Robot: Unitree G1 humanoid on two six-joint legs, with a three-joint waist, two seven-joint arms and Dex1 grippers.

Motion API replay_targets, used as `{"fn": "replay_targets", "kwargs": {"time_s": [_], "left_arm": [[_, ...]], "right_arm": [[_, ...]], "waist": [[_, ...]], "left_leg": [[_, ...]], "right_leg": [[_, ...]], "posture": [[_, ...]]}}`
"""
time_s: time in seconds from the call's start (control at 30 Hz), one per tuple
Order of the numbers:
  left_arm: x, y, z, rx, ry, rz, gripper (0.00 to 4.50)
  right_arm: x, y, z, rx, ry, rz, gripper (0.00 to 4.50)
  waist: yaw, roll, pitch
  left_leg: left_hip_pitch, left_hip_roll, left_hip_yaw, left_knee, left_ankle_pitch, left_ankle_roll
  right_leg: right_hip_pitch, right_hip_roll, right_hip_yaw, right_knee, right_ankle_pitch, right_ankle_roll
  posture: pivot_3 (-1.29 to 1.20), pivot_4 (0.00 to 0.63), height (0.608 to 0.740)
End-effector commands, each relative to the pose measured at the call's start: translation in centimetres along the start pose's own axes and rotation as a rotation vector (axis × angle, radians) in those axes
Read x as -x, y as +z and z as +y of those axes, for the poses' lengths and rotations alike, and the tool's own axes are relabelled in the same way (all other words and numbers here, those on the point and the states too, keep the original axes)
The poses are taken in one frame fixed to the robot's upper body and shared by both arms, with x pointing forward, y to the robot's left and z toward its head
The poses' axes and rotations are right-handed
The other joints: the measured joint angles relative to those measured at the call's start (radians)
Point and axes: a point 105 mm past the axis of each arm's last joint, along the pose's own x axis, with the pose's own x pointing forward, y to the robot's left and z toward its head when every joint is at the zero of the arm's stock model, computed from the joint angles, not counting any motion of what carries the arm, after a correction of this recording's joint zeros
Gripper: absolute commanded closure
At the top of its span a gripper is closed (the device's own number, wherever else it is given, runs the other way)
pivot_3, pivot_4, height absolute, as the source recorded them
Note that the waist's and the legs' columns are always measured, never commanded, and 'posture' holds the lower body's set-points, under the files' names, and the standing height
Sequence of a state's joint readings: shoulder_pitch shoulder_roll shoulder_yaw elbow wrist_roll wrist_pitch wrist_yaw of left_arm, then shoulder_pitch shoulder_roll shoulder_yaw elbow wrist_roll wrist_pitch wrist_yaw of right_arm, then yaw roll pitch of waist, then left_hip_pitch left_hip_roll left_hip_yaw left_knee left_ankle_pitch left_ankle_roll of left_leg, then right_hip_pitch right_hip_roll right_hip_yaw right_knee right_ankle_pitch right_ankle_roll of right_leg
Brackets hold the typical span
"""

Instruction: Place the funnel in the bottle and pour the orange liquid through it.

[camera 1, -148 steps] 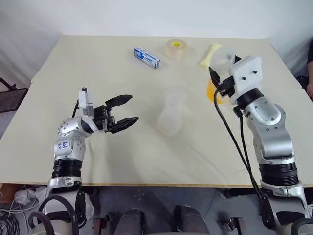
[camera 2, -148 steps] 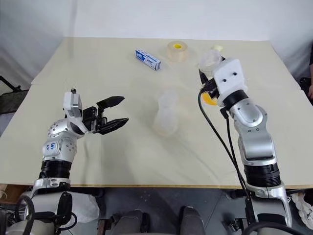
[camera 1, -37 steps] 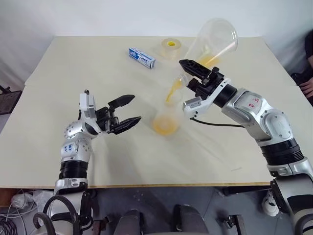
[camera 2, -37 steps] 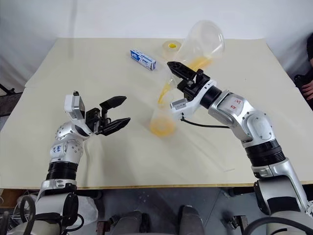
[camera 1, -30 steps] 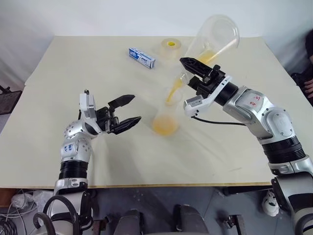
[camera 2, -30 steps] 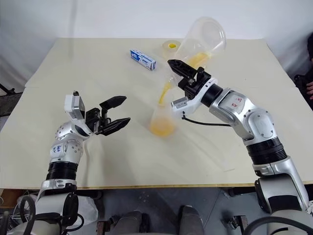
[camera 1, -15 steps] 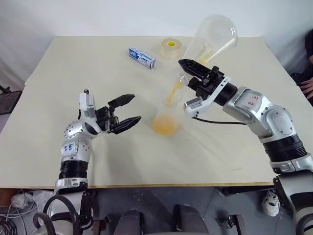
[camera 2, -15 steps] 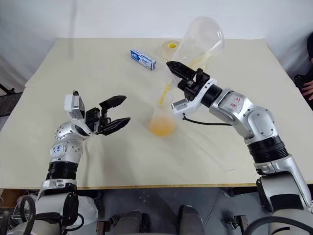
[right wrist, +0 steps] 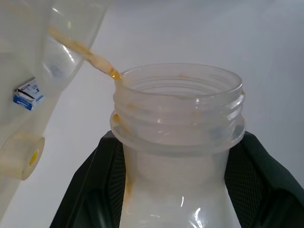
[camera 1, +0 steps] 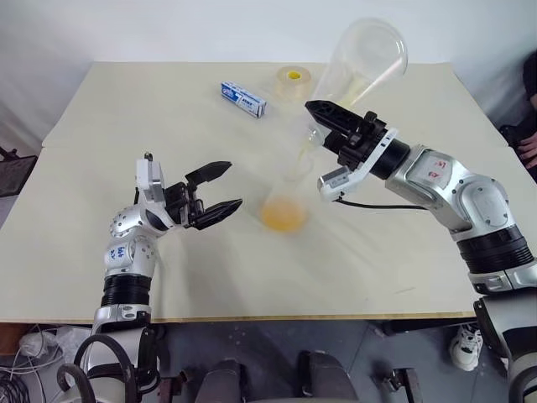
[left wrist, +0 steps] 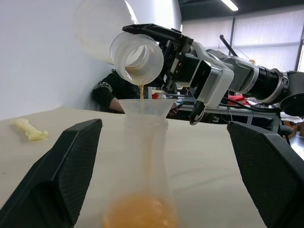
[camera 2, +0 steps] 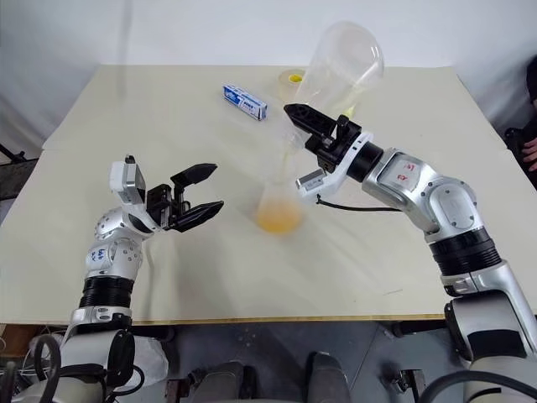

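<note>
Flask (camera 1: 357, 63) mouth hangs just above funnel (left wrist: 144, 107) rim.

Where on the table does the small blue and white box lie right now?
In the left eye view, the blue and white box lies on the far half of the table, just left of the tape roll.

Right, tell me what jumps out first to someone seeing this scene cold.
The large clear flask, tipped steeply mouth-down in the right gripper above mid-table, sends a thin stream of orange liquid into the funnel seated in the bottle. Orange has pooled in the bottle's base. The left gripper waits open beside it.
</note>
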State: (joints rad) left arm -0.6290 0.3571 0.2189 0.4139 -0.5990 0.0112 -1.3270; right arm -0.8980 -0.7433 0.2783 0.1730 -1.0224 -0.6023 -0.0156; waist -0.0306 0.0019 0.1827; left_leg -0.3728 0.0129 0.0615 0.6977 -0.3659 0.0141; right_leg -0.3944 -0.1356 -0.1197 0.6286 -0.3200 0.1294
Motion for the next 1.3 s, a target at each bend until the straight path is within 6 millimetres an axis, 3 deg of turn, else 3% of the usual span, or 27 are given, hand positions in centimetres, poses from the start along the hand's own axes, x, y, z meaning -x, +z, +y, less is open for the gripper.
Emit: {"fn": "replay_targets", "kwargs": {"time_s": [0.03, 0.83, 1.17, 1.3], "left_arm": [[-0.2, 0.9, 0.1, -0.035, -0.012, -0.030, 0.00], [-0.5, 0.9, 0.5, -0.036, -0.006, -0.034, 0.00], [-0.5, 1.0, 0.8, -0.045, 0.005, -0.034, 0.00], [-0.5, 1.0, 0.9, -0.048, 0.006, -0.032, 0.00]], "right_arm": [[0.0, -0.4, -1.4, 0.048, -0.042, -0.014, 2.08], [-0.2, -0.3, -1.4, 0.056, -0.033, -0.026, 2.08], [0.1, -0.5, -1.1, -0.062, -0.027, 0.038, 2.08], [0.5, -2.7, -1.7, -0.307, -0.104, 0.206, 2.08]], "waist": [[0.000, 0.000, 0.000], [-0.001, 0.000, 0.000], [0.000, 0.000, 0.000], [-0.001, 0.000, 0.000]], "left_leg": [[0.000, 0.000, 0.000, 0.000, 0.000, 0.000], [0.000, 0.000, 0.000, 0.000, 0.000, 0.000], [0.000, 0.000, 0.000, 0.000, 0.000, 0.000], [0.000, 0.000, 0.000, 0.000, 0.000, 0.000]], "right_leg": [[0.000, 0.000, 0.000, 0.000, 0.000, 0.000], [0.000, 0.000, 0.000, 0.000, 0.000, 0.000], [0.000, 0.000, 0.000, 0.000, 0.000, 0.000], [0.000, 0.001, -0.001, 0.000, 0.000, 0.000]], "posture": [[0.00, 0.150, 0.740], [0.00, 0.150, 0.740], [0.00, 0.150, 0.740], [0.00, 0.150, 0.740]]}}
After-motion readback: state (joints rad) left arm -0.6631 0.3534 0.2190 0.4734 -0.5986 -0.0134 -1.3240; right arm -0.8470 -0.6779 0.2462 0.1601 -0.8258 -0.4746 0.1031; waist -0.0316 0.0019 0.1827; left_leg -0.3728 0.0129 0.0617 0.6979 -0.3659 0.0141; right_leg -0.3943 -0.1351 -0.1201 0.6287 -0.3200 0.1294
